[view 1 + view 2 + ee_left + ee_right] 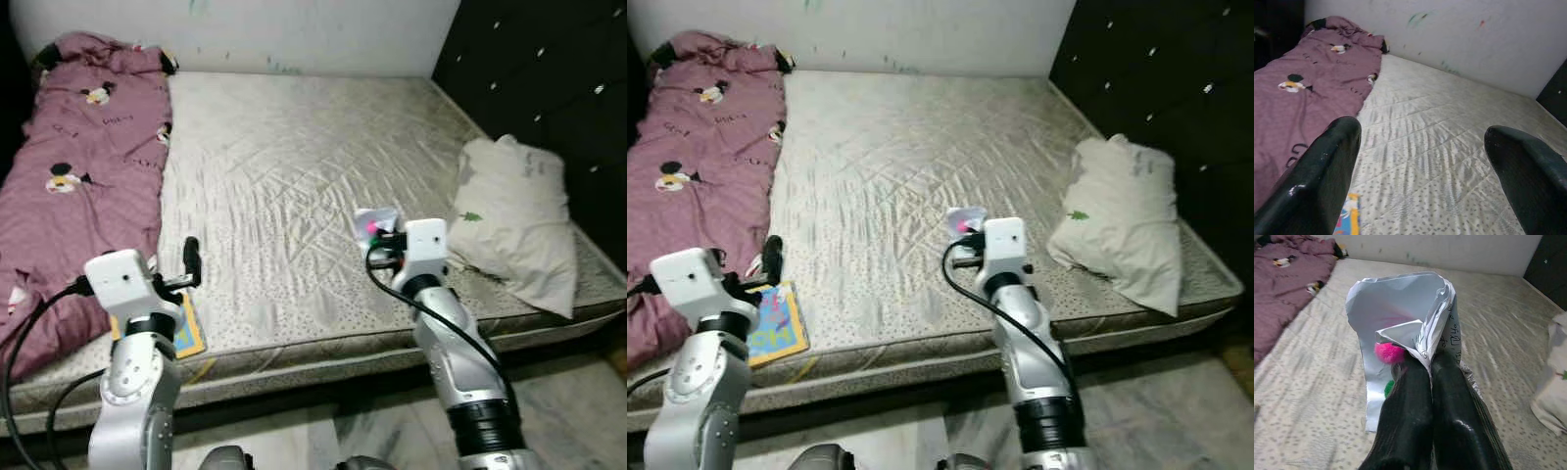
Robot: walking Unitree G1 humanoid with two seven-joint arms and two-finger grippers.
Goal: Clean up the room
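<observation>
The right claw [1432, 367] is clamped shut on a crumpled sheet of white paper; its two black fingers [1405, 416] are pressed together around the paper's lower edge. A bright pink pom-pom and a small green pom-pom show on the paper where the fingers meet it. In the left eye view the paper [376, 223] sits at centre right of the frame, held above the front part of the mattress [294, 176], just left of the white pillow [514, 220].

The left claw [1422, 161] is open, its two fingers [1322, 181] spread wide with nothing between them. In the left eye view it [191, 262] stands at lower left of the frame, over the front edge of the mattress beside the purple blanket [83, 166].

The blanket, printed with cartoon mouse figures, lies along the left side of the bed from the upper left corner of the frame down to the front edge. A flat, colourful book [776, 323] lies on the mattress at lower left, touching the blanket's lower end and just beyond the left wrist housing.

The pillow rests at the right side of the mattress, against the dark tufted headboard [549, 88] that fills the upper right of the frame. The sheet is wrinkled in the centre. A white wall [294, 29] with faint coloured marks runs along the top. Pale marble floor [558, 411] shows at lower right.
</observation>
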